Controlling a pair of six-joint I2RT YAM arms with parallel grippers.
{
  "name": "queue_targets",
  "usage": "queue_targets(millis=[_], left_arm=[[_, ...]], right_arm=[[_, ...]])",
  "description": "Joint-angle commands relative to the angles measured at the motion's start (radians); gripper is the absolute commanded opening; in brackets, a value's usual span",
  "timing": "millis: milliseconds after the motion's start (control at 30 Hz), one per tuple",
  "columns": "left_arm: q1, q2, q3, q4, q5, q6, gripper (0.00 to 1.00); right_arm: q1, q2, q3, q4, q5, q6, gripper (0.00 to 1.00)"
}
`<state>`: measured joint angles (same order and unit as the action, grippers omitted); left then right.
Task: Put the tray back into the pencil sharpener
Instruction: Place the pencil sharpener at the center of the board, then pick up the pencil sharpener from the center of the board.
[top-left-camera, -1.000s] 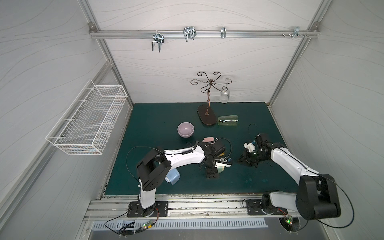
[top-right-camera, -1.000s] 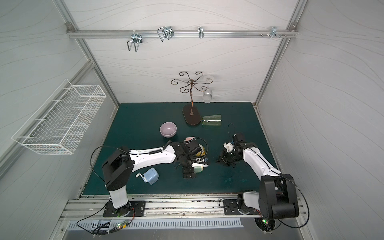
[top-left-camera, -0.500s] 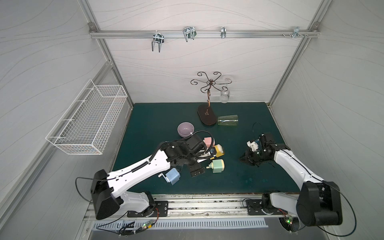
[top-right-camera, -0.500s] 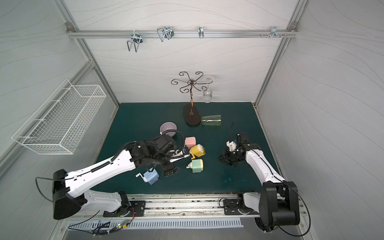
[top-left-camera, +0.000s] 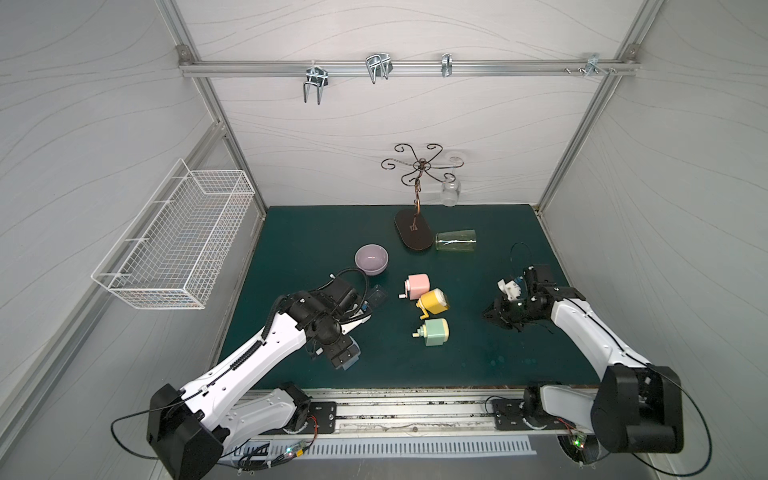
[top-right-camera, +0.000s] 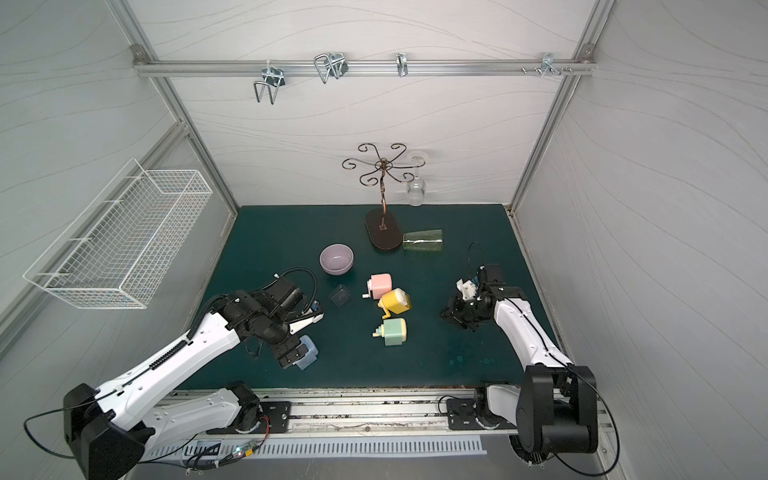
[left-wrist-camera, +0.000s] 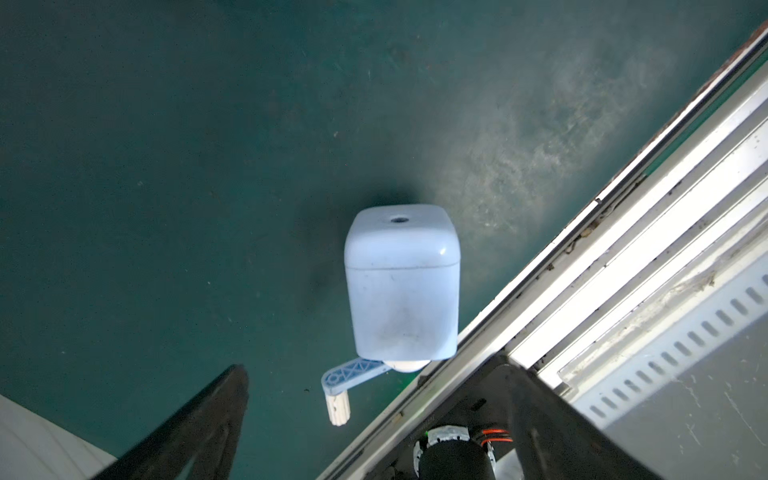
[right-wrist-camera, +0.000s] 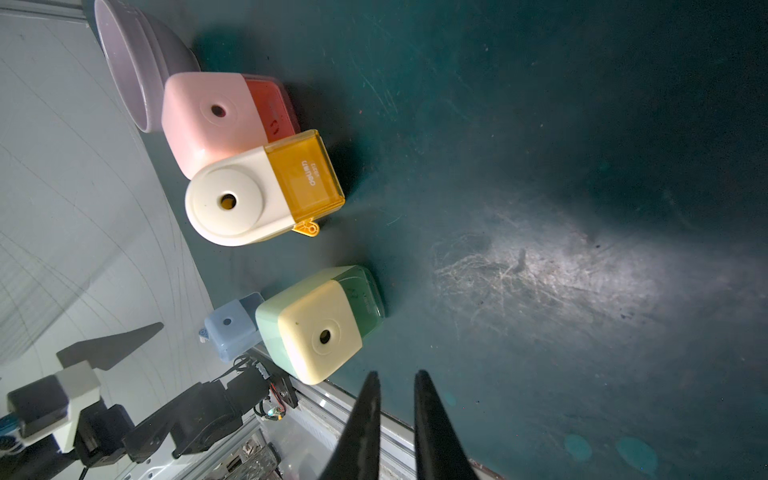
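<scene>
Your left gripper (left-wrist-camera: 372, 360) hangs with its jaws released and wide, holding nothing, above the pale blue plastic pencil sharpener (left-wrist-camera: 401, 286). This sharpener lies near the front left corner of the dark green mat (top-left-camera: 457, 365). In the left wrist view its crank end comes just beside the metal rail (left-wrist-camera: 623, 249) along the front edge of the mat, so you have little room on that side.

The small dark transparent tray (top-left-camera: 376, 298) sits on the mat apart from the sharpener and farther back. It is near the lilac ceramic bowl (top-left-camera: 371, 259) and left of the pink pencil sharpener (top-left-camera: 417, 286). The yellow pencil sharpener (top-left-camera: 432, 302) touches the pink one, and the mint green pencil sharpener (top-left-camera: 434, 332) stands nearer to the front.

Your right gripper (right-wrist-camera: 397, 374) is almost clenched, with only a thin slit between its black fingers (right-wrist-camera: 365, 415), and it grasps nothing. It hovers on the right part of the mat. A bare stretch of mat lies between it and the green sharpener, and there you have the most open room.

One second ago your left arm reached over the middle and covered the yellow sharpener and the place of the tray. Now it is pulled back to the front left, and both are uncovered. The three coloured sharpeners keep their places from half a second ago, and the right gripper is almost where it was.
</scene>
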<state>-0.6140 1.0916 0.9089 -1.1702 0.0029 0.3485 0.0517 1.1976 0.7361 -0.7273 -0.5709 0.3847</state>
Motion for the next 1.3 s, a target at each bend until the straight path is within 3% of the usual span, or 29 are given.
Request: queue_targets(millis=[0, 500, 800, 1133, 1267], left_arm=[[0.013, 0.046, -0.004, -0.024, 0.07, 0.031, 0.99], [0.013, 0.216, -0.057, 0.081, 0.059, 0.033, 0.92], [0.013, 0.271, -0.073, 0.128, 0.062, 0.022, 0.8], [0.01, 0.254, -0.056, 0.102, 0.045, 0.057, 0.55], [-0.025, 0.222, 0.005, 0.061, 0.034, 0.092, 0.5]], right_arm=[[-0.007, 0.0, 0.029, -0.03, -0.013, -0.023, 0.18], [-0.012, 0.008, 0.036, -0.035, -0.012, -0.022, 0.18], [-0.019, 0.023, 0.04, -0.033, -0.023, -0.029, 0.18], [-0.034, 0.023, 0.058, -0.041, -0.024, -0.038, 0.18], [-0.036, 0.028, 0.066, -0.043, -0.026, -0.044, 0.18]])
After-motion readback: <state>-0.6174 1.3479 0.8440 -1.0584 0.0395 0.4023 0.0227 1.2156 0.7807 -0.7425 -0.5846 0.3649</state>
